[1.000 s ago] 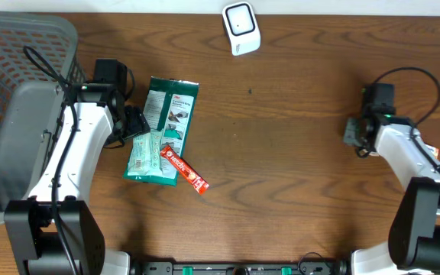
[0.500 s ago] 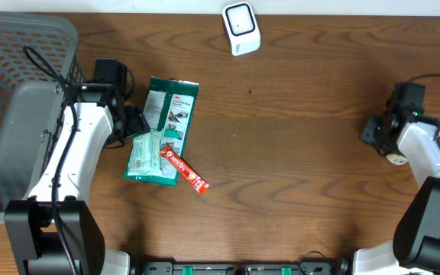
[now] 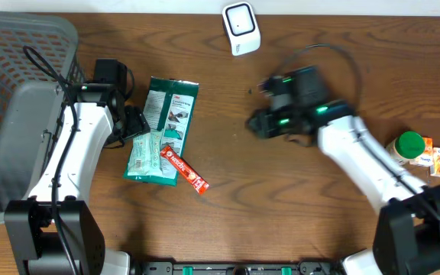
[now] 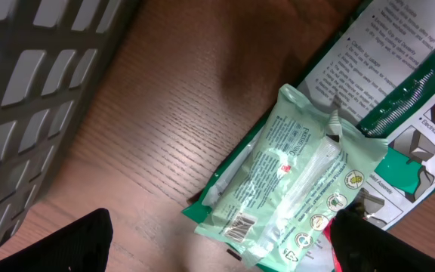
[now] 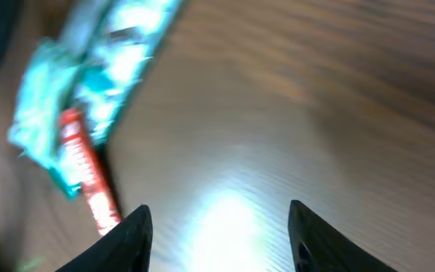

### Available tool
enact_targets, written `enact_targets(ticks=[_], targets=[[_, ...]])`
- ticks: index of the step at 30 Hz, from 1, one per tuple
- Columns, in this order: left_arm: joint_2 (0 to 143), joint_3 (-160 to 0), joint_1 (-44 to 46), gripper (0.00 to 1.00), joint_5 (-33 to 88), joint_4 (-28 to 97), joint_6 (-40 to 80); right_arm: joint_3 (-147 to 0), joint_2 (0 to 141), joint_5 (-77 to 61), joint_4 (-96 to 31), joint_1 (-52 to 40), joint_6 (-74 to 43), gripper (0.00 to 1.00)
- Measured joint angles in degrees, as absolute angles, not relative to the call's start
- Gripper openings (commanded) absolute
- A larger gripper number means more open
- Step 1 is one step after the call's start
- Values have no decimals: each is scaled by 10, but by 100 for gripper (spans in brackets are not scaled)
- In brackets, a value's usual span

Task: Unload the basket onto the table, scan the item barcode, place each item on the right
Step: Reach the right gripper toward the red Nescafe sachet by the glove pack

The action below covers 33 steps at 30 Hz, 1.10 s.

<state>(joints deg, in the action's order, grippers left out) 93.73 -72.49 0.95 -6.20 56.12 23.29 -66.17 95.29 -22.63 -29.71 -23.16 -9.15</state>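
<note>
Picking one item cleanly out of the pile is, I think, the step in hand. My right hand [image 3: 260, 124] hangs over the middle of the table [image 3: 296, 221], fingers [image 5: 131, 234] partly apart and nothing between them. My left hand [image 3: 134, 122] is wide and empty, just beside the pile. The pile lies at the left side: a large green packet [image 3: 173, 107], a pale green packet [image 4: 293, 181] over its lower end, and a red stick [image 3: 183, 169] across the pale one's corner. The scanner [image 3: 241, 28] stands at the far edge, well apart from them. The red stick is on top and narrow, so I would take it first, across its short side, without pinching the film under it. Its barcode I cannot see; the pale packet shows a barcode [image 4: 240, 225] near one corner. Whatever I lift, the code must face the scanner flat, not creased.
</note>
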Motion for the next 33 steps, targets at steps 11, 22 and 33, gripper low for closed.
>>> enact_targets(ticks=[11, 22, 33], targets=[[937, -725, 10, 93, -62, 561, 233, -662, 989, -33, -208, -504, -85, 49], [937, -725, 10, 93, -62, 561, 233, -662, 1127, 93, -162, -587, -83, 33], [937, -725, 10, 93, -62, 561, 233, -662, 1128, 106, -147, -589, -83, 15]])
